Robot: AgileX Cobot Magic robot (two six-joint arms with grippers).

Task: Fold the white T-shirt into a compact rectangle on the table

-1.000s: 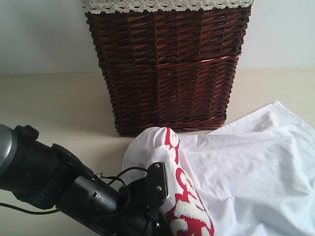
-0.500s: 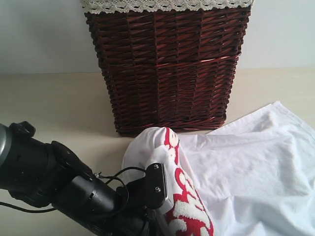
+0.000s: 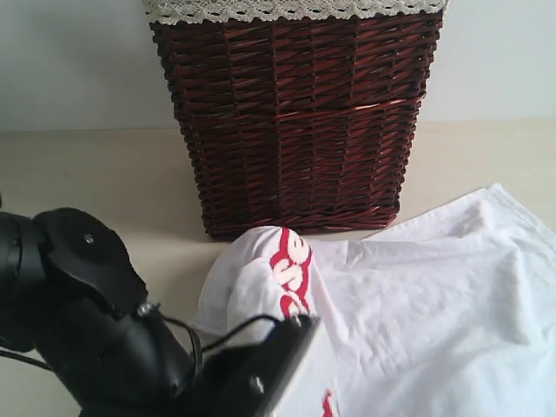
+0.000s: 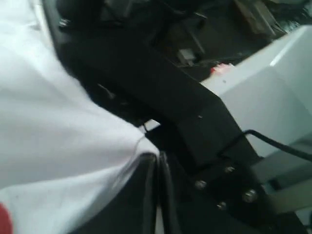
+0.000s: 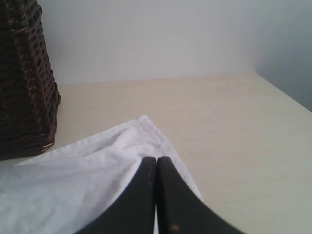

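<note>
Since a second ago the left arm has swung up, bunching the lettered fold of the white T-shirt higher. On the tabletop, before the wicker basket, it lies rumpled; the left claw pinches its cloth, and the right claw sits closed over a corner.

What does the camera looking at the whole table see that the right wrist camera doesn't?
Only the exterior view shows the red letters on the white T-shirt, the lace trim on top of the basket, and the left arm. Only the right wrist view shows the right gripper, shut, and the far corner where the table ends. Both show the white T-shirt, the dark wicker basket, the table and the pale wall.
</note>
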